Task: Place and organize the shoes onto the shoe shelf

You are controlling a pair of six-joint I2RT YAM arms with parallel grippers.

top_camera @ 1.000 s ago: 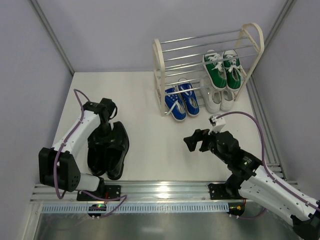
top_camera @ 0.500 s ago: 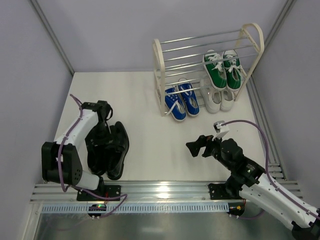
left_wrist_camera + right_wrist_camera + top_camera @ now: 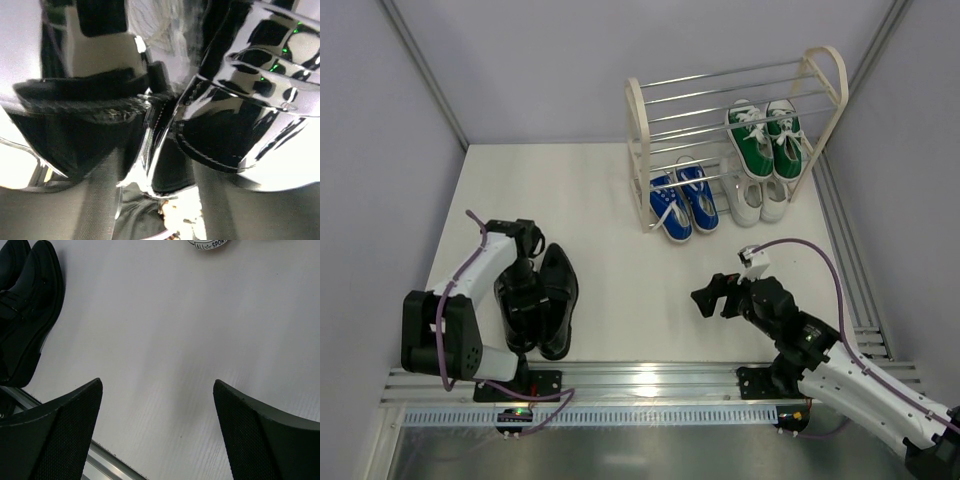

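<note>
The glossy black shoes (image 3: 552,300) lie side by side at the table's front left. My left gripper (image 3: 527,288) reaches down into them. In the left wrist view its fingers (image 3: 95,200) straddle the two adjoining inner walls of the black shoes (image 3: 165,165) and press against them. My right gripper (image 3: 706,297) hovers open over bare table, nothing between its fingers (image 3: 65,430). The shoe shelf (image 3: 638,150) stands at the back right, holding green sneakers (image 3: 765,140) on its right side, white sneakers (image 3: 757,198) beneath them and blue sneakers (image 3: 682,200) at lower left.
A metal rail (image 3: 650,378) runs along the table's near edge, by both arm bases. Grey walls close in the left, back and right sides. The black shoes (image 3: 27,305) also show at the far left of the right wrist view.
My left gripper has dropped towards me into the black shoes and closed on their inner walls. The right arm came down a little and shifted slightly.
</note>
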